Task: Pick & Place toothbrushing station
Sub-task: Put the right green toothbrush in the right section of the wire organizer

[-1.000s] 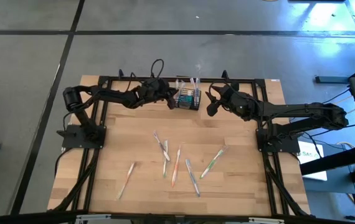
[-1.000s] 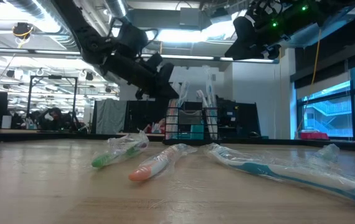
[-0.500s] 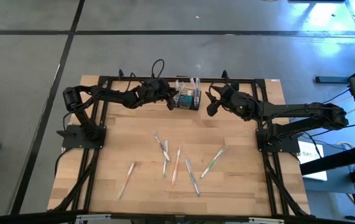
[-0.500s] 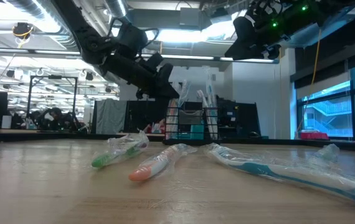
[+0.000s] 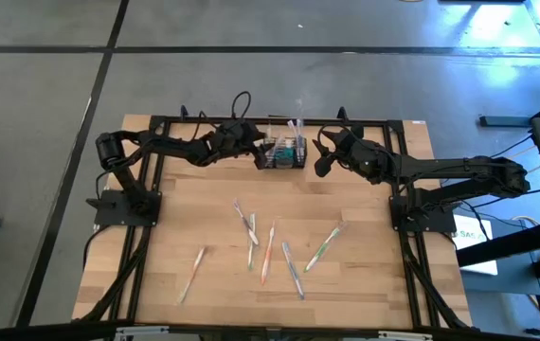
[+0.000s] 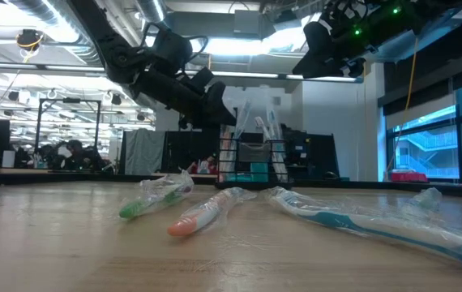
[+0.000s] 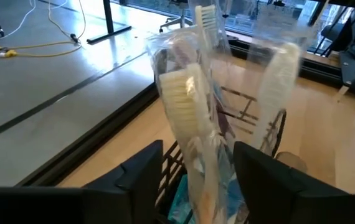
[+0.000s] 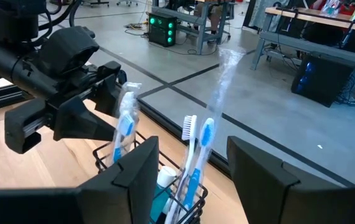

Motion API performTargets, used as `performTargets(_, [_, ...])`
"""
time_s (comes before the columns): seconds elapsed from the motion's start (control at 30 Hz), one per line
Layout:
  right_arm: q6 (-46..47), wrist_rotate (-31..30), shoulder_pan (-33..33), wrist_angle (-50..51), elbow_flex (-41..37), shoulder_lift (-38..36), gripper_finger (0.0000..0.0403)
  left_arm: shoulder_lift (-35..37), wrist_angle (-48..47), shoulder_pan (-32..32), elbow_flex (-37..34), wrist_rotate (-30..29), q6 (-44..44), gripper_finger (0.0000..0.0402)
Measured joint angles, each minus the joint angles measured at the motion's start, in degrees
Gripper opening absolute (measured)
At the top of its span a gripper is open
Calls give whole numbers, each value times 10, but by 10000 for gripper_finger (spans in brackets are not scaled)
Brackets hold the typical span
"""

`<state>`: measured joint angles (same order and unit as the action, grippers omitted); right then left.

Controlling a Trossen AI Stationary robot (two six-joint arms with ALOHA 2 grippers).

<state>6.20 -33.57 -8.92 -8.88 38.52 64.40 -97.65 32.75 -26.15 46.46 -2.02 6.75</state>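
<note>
The toothbrushing station, a small black wire-mesh caddy, stands near the table's far edge with wrapped toothbrushes upright in it. My left gripper is at the caddy's left side and open. One finger stands on each side of the wrapped toothbrushes. My right gripper hangs open just right of the caddy, raised above the table, and touches nothing. My left gripper has its open fingers on either side of the wrapped toothbrushes' lower part, coming level from the table's left. I cannot tell whether the fingers touch the wrapping. The toothbrushes stand in the caddy, which rests on the table.
Several wrapped toothbrushes lie loose on the middle and near part of the table: one, an orange one, a green one. A black frame runs around the table's edges.
My left gripper has opened beside the caddy without moving away. The wrapped toothbrushes in the caddy lean a little differently, and the caddy has shifted slightly. My right gripper has kept still.
</note>
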Motion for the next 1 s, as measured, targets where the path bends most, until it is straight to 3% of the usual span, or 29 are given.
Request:
performTargets(0.2, [0,0,0,0,0,0,191,0,0,0,0,0,4,221])
performTargets(0.77, [2,0,0,1,0,0,191,6,-3,-2,0,36,0,227])
performTargets(1.0, [2,0,0,1,0,0,191,7,-4,-3,0,17,0,245])
